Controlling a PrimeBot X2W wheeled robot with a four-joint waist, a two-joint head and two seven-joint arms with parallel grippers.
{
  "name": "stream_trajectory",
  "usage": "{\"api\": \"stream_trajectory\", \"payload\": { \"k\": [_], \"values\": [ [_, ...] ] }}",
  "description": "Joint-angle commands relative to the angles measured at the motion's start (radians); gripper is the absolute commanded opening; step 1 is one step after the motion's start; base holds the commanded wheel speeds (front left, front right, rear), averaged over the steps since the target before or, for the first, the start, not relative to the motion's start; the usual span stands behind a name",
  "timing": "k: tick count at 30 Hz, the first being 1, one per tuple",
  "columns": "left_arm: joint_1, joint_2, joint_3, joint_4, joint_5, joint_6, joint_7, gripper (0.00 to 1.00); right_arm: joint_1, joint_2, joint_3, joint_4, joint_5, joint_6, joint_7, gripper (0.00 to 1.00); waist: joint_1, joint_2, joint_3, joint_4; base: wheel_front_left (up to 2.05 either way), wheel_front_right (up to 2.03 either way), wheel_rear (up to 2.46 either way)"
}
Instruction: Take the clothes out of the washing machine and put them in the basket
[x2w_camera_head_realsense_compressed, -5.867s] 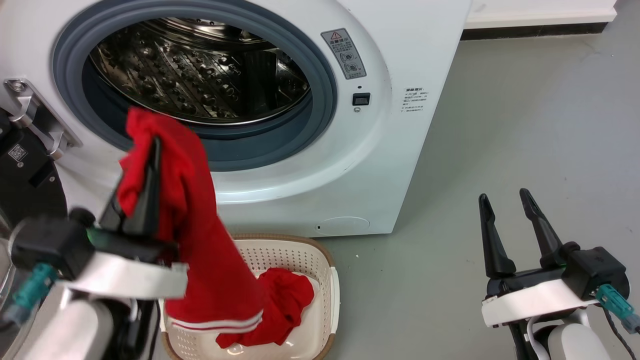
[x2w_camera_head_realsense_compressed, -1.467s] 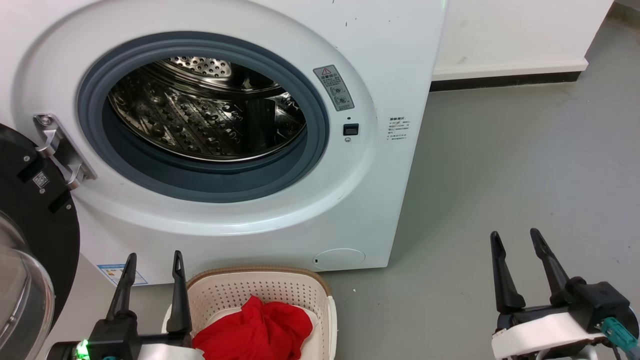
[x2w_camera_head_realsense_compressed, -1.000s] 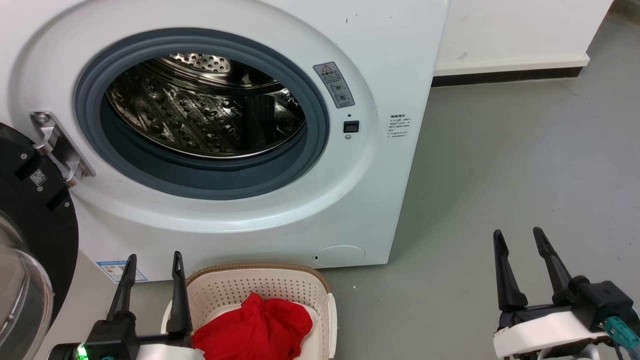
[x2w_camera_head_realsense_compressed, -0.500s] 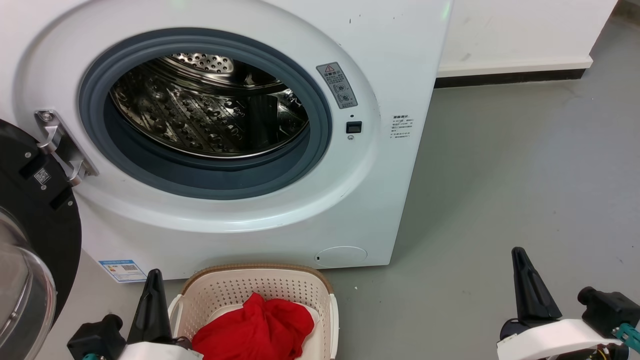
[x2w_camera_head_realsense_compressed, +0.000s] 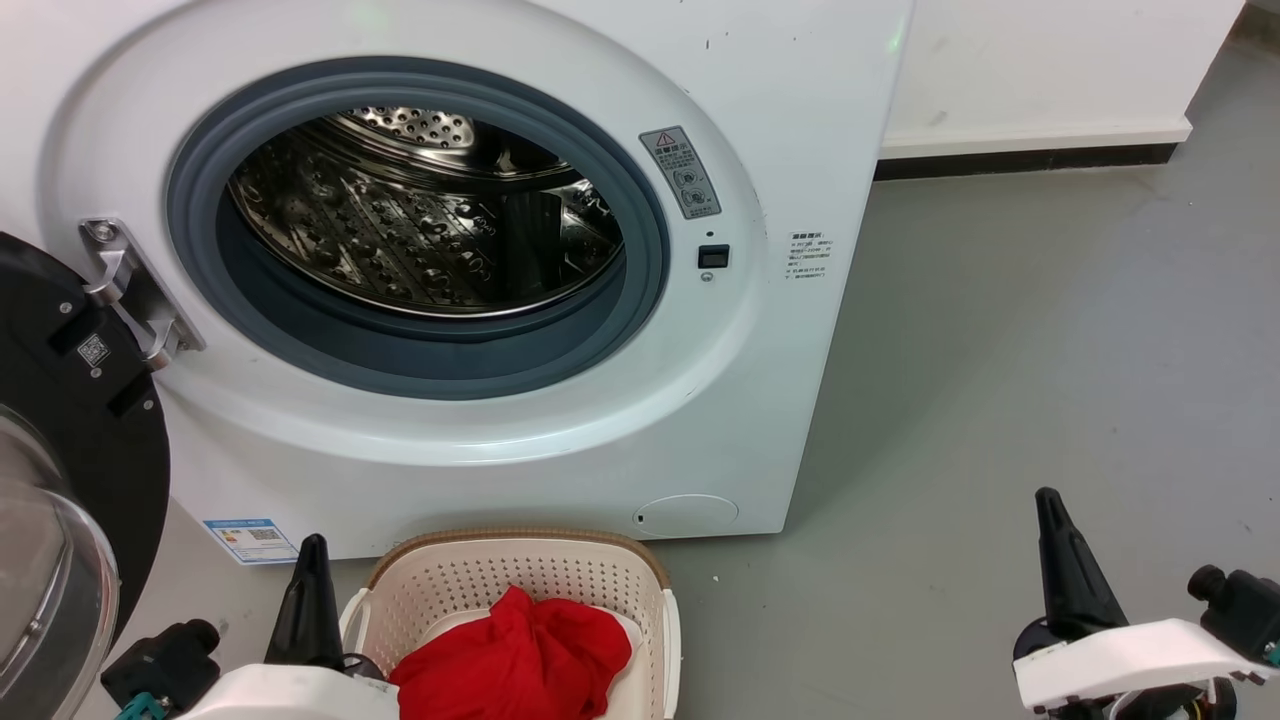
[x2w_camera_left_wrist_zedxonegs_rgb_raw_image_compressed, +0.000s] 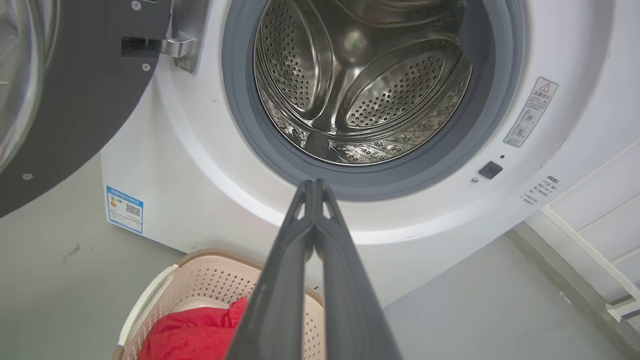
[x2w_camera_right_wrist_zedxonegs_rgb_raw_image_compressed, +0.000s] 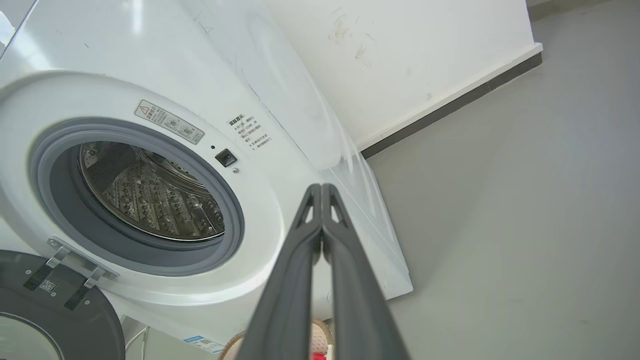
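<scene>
Red cloth: one bundled heap of clothes (x2w_camera_head_realsense_compressed: 510, 655) lies in the one basket (x2w_camera_head_realsense_compressed: 480, 590), which stands on the grey floor (x2w_camera_head_realsense_compressed: 1000, 350) near me, just in front of the one washing machine (x2w_camera_head_realsense_compressed: 500, 450). How many garments make up the heap I cannot tell. The machine's door (x2w_camera_head_realsense_compressed: 70, 400) hangs open at the left, and its steel drum (x2w_camera_head_realsense_compressed: 420, 230) shows through the grey rubber ring (x2w_camera_head_realsense_compressed: 640, 280). I count three stickers on the machine's front: a warning sticker (x2w_camera_head_realsense_compressed: 680, 170) right of the ring, a small text label (x2w_camera_head_realsense_compressed: 808, 255) further right, and a blue sticker (x2w_camera_head_realsense_compressed: 250, 540) low at the left. I have two grippers. My left gripper (x2w_camera_head_realsense_compressed: 312, 548) sits at the near left, just beside the basket's left handle, its two fingers (x2w_camera_left_wrist_zedxonegs_rgb_raw_image_compressed: 285, 290) pressed together tip to tip, holding nothing. My right gripper (x2w_camera_head_realsense_compressed: 1047, 500) is at the near right over the floor, well apart from the basket, its fingers (x2w_camera_right_wrist_zedxonegs_rgb_raw_image_compressed: 295, 290) pressed together too, touching nothing.
</scene>
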Motion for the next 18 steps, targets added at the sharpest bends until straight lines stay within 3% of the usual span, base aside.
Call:
{"api": "stream_trajectory", "payload": {
  "k": [1,18],
  "values": [
    [-0.031,0.001,0.006,-0.004,-0.041,-0.005,0.008,0.0,-0.034,-0.01,-0.004,-0.009,0.043,0.0,0.009,0.0,0.0,0.0,0.0,0.001,0.0,0.0,0.0],
    [-0.07,0.001,0.014,0.037,-0.296,-0.026,0.069,0.0,-0.055,-0.016,-0.016,0.012,0.291,0.0,0.065,0.0,0.0,0.0,-0.005,0.009,0.0,0.0,0.0]
  ]
}}
